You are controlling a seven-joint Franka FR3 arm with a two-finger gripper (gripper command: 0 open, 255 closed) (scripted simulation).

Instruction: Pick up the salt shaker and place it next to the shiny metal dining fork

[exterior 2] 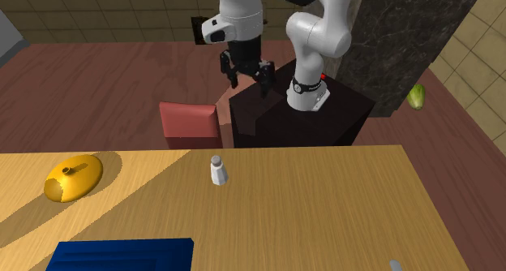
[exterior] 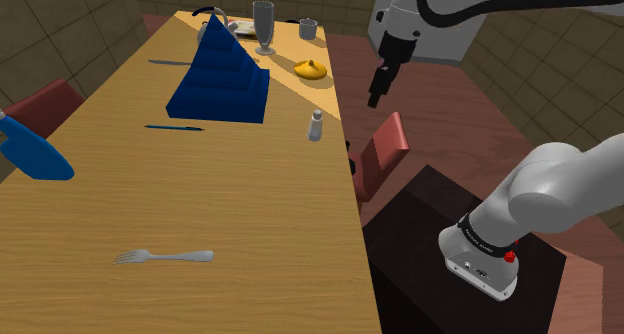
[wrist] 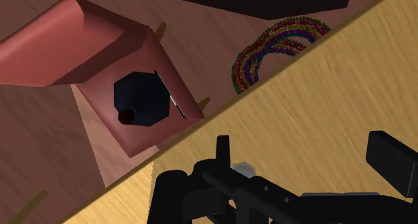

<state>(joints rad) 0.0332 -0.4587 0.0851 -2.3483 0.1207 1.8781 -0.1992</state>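
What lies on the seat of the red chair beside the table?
A black eight-sided thing lies on the chair seat, with a thin stick at its edge. The table covers no part of the seat.

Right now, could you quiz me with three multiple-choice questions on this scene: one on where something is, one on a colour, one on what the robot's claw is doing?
1. Where is the salt shaker? A on a shelf; B on the table, near its edge; C in a drawer.
2. What colour is the stepped block? A red; B green; C blue.
3. The gripper is: A open, holding nothing; B shut on the shaker; C shut on a spoon.
Answers: B, it stands upright on the wood; C, it is plainly blue; A, its fingers stand apart, away from the shaker.
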